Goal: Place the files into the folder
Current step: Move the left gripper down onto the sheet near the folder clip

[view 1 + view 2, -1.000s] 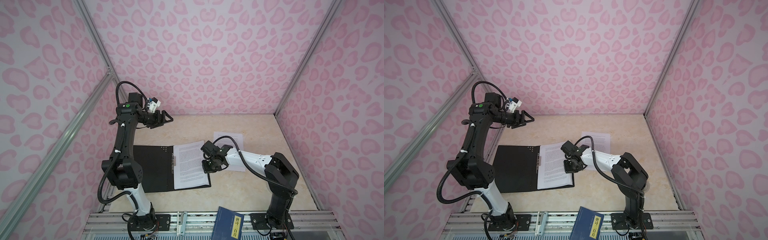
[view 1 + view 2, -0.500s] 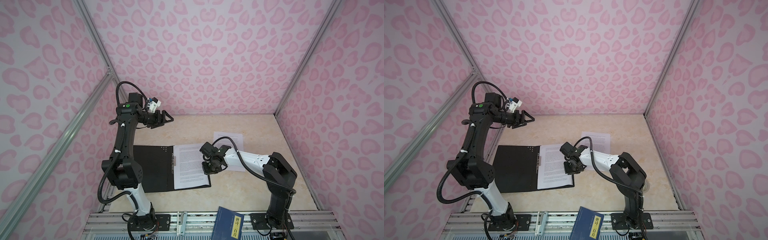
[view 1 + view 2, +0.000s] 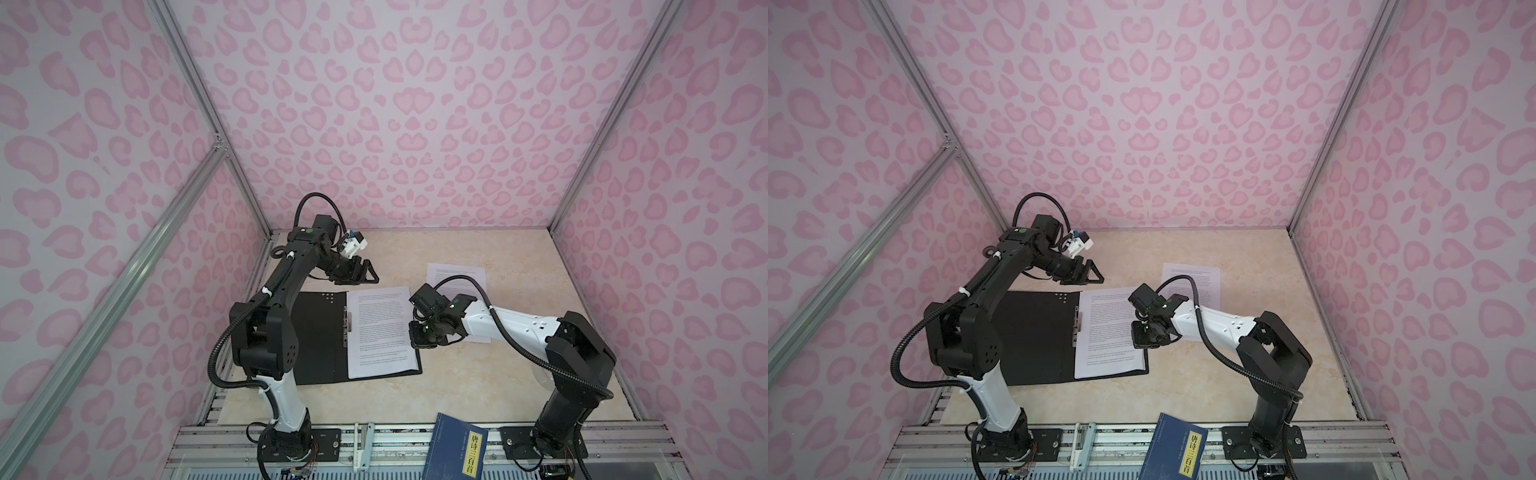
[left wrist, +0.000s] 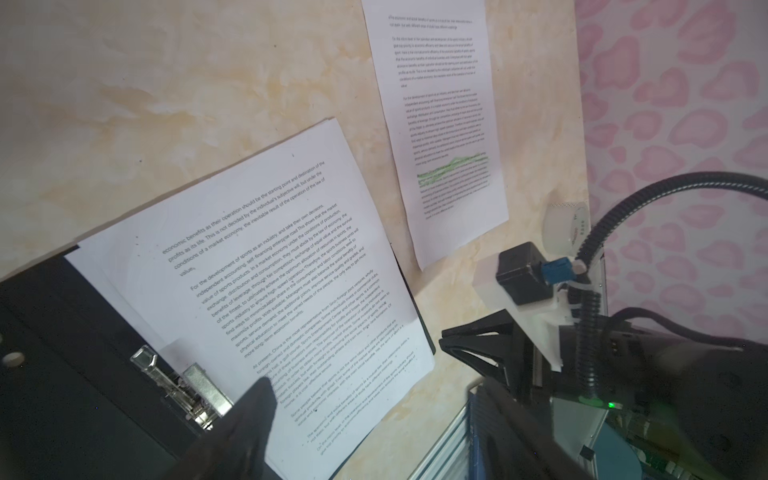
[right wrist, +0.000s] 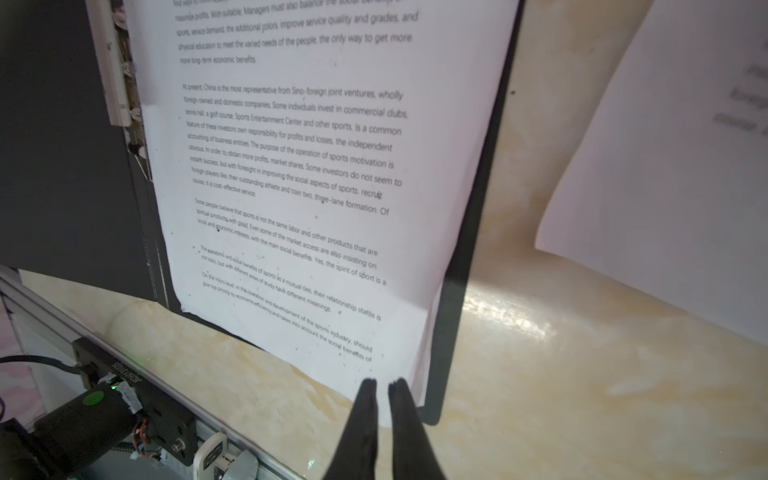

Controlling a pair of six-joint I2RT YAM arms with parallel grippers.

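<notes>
The folder [image 3: 320, 336] lies open in both top views, black inside, with a metal clip [image 4: 195, 390] along its spine. Two of the files [image 3: 380, 328] rest slightly offset on its right half. Another of the files [image 3: 455, 276], with green-marked lines, lies flat on the table behind my right arm. My left gripper [image 3: 368, 274] hovers open just beyond the folder's far edge, holding nothing. My right gripper [image 5: 382, 384] hangs over the right edge of the sheets in the folder. Its fingertips are almost together with nothing visible between them.
A blue book [image 3: 457, 446] with a yellow label lies across the front rail. A clear tape roll [image 4: 565, 224] stands near the right wall. Pink patterned walls close in the marble tabletop [image 3: 478, 386] on three sides.
My left gripper has come down and to the right, toward the far edge of the folder. My right gripper opened slightly and closed again, staying about where it was.
</notes>
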